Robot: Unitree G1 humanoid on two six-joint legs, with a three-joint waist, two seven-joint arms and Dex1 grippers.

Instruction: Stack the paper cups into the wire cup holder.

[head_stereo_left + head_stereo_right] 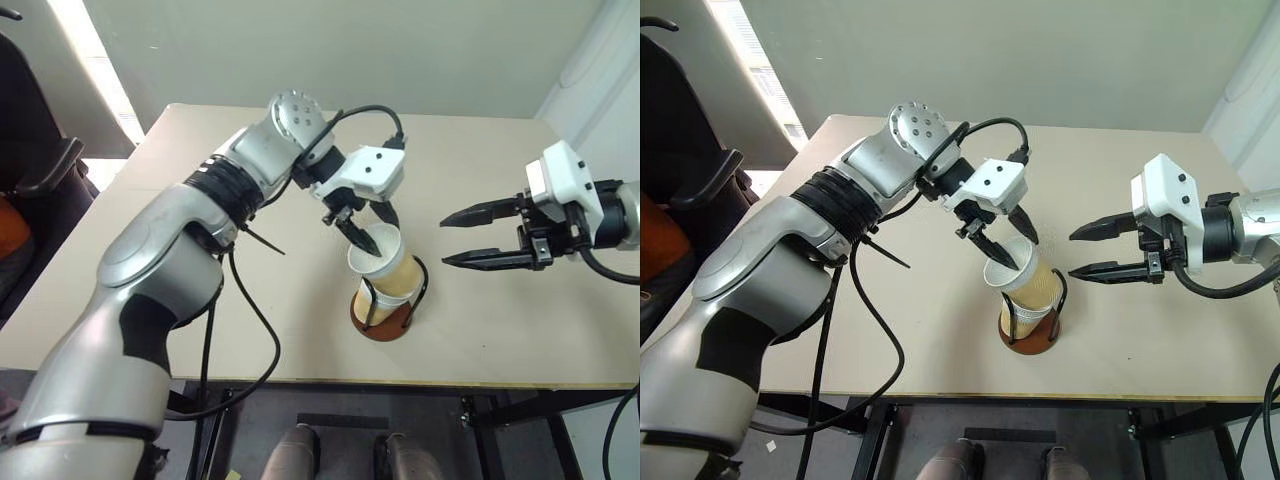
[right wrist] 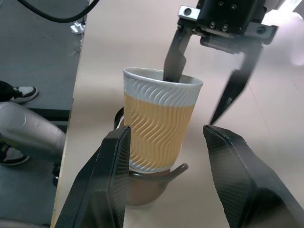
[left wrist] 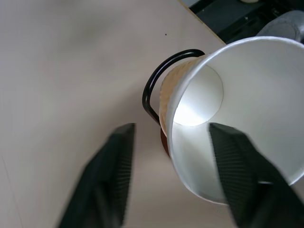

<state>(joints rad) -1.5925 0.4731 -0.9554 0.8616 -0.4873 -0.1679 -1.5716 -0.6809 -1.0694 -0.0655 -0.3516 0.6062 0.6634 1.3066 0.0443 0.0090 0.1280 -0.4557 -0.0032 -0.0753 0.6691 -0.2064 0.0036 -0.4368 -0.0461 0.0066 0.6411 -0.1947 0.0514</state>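
Beige table (image 1: 520,330) at frame centre carries the holder (image 1: 385,322), cups (image 1: 385,265) nested and leaning. My left gripper (image 1: 368,228) straddles the top rim, fingers apart, releasing; right gripper (image 1: 468,236) waits open beside.

Even, bright indoor light with soft shadows on the table (image 1: 480,330). Glare glows inside the top paper cup (image 3: 194,114); nearby gripper fingers (image 3: 109,180) look blurred.
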